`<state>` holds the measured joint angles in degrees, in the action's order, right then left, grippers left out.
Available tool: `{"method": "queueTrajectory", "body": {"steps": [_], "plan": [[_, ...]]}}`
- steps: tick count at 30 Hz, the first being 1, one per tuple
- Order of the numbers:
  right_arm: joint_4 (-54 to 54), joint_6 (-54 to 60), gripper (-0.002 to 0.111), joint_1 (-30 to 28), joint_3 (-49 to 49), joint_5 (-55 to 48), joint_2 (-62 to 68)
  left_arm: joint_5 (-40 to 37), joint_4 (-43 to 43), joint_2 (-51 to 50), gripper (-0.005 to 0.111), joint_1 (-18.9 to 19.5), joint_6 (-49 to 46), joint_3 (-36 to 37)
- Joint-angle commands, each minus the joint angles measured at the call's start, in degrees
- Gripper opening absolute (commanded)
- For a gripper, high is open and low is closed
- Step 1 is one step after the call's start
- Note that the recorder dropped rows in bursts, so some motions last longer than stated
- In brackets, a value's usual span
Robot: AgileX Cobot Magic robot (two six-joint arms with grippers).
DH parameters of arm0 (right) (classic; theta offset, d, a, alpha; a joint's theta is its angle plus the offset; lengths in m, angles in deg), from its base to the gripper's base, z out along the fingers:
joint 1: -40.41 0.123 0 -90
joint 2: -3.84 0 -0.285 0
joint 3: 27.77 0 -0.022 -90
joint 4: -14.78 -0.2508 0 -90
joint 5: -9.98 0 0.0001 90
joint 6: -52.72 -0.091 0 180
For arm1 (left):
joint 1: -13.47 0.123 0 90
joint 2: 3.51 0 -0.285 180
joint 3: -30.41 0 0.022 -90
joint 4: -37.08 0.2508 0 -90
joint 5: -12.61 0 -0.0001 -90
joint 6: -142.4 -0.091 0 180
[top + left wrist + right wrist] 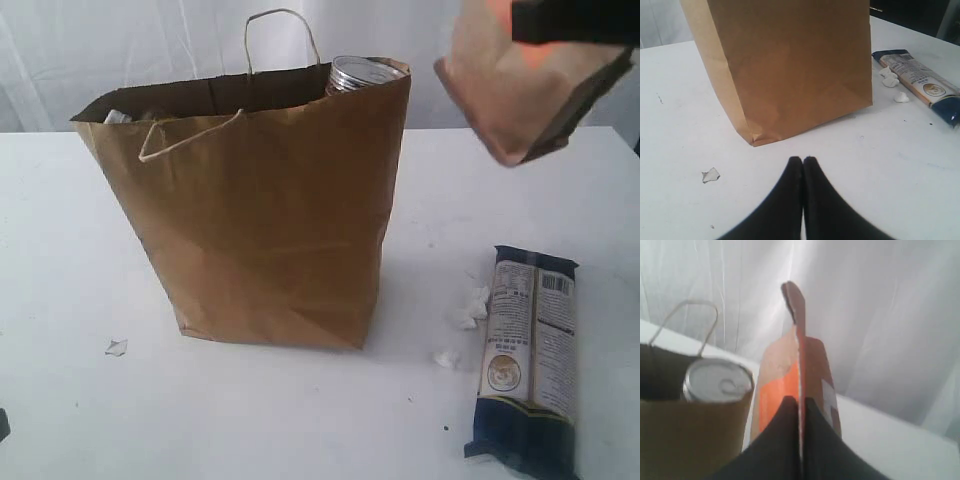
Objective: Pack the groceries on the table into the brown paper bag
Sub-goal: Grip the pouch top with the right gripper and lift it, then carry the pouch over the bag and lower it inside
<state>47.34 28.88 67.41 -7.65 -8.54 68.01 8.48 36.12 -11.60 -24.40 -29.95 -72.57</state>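
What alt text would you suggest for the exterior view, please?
The right hand holds a brown-orange pouch aloft beside the upright brown paper bag, a can showing at its rim. A long pasta packet lies on the table.

Your white table [60, 300] carries the brown paper bag [265, 230], which stands upright straight ahead of your left pincer [802, 160]. A small white scrap [710, 174] lies on the tabletop near that pincer. Well apart from it, past the bag's far corner, the long dark-ended pasta packet [528, 360] lies flat. White crumbs [468, 308] sit just beside the packet on the bag's side.
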Motion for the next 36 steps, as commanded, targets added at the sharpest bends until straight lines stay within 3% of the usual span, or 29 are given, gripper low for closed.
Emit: {"method": "queueTrajectory", "body": {"steps": [1, 13, 36], "plan": [[0.48, 7.3, 0.0, -0.08, -4.84, 9.62, -0.13, -0.19, -0.57, 0.3, 0.0, -0.02, -0.1, 0.19], [-0.14, 24.99, 0.0, 6.3, -16.4, 19.12, 15.84, -0.19, -0.57, 0.3, 0.0, -0.02, -0.1, 0.19], [0.83, 29.87, 0.0, 7.9, -22.05, 25.29, 30.51, -0.19, -0.57, 0.3, 0.0, -0.02, -0.1, 0.19]]}}
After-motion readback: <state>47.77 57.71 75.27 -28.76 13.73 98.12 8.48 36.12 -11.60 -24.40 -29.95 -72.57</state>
